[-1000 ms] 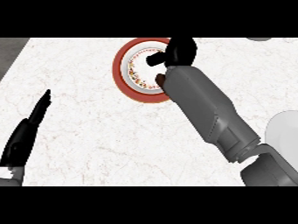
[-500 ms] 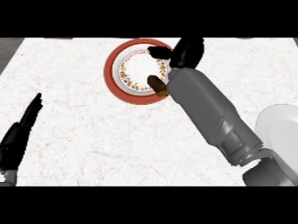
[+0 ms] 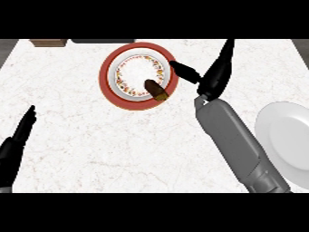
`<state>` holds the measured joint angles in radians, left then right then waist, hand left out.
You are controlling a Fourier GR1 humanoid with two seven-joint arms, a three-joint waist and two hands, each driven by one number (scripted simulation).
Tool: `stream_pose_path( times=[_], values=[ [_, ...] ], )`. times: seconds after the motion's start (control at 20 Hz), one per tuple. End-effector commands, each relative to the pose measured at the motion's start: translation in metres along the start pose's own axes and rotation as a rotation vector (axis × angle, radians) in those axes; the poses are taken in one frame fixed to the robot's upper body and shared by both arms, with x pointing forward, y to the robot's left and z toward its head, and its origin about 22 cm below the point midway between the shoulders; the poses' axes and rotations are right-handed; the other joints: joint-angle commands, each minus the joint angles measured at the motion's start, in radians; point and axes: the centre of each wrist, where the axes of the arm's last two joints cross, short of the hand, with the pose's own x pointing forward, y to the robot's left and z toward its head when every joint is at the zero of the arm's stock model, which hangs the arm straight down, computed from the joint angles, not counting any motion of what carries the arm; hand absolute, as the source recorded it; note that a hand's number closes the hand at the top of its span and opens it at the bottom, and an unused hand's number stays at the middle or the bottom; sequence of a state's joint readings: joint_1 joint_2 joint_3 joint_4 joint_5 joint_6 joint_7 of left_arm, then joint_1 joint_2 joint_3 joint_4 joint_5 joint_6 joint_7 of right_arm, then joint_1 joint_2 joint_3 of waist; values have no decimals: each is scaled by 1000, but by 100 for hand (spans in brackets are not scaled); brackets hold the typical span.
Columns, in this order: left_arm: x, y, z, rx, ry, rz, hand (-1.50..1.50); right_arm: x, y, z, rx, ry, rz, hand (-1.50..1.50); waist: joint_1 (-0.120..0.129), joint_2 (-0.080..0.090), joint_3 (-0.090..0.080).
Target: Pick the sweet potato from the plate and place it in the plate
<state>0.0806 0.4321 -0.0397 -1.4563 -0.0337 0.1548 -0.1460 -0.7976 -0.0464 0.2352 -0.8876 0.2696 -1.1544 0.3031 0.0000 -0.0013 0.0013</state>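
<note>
White marble counter (image 3: 117, 145) filled almost the whole view, and everything sat on it. Next in size was the robot's grey right arm, which came up from the bottom edge and ended just to the right of the red plate (image 3: 108, 86). That red plate had a pale middle with a ring of little flowers, and it lay near the far side of the counter. A plain white plate (image 3: 297, 140) lay well to the right of the red plate, closer to the robot, and its right side was cut off by the edge of the view. The right hand (image 3: 214, 74) stood just beside the red plate, with its fingers straight and spread apart from the thumb, holding nothing. The thumb tip pointed at the red plate's rim. The left hand (image 3: 13, 152) rested far to the lower left of the red plate, its fingers pointing forward. The sweet potato (image 3: 155, 89) was small and brown, and it lay on the red plate, near its lower right rim. The hand had let go of it and moved off to the right, so the step seemed to be the pull back. The next move probably called for the hand to go further back, away from the sweet potato. A brown box and a dark thing behind the red plate were cut off at the top, and I could not tell what they were.
</note>
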Motion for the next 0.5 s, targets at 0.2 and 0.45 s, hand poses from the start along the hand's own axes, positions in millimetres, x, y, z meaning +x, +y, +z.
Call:
stream_pose_path(
  times=[0.2, 0.45],
  values=[
    [-25, -1, 5, -1, -1, 0, 0, -56, -67, 10, 14, -68, 19, -150, -2, 2, -1],
    [0, 7, 16, 2, -5, 4, 0, -60, -108, -4, 14, -56, -2, -150, 2, 0, -1]
  ],
)
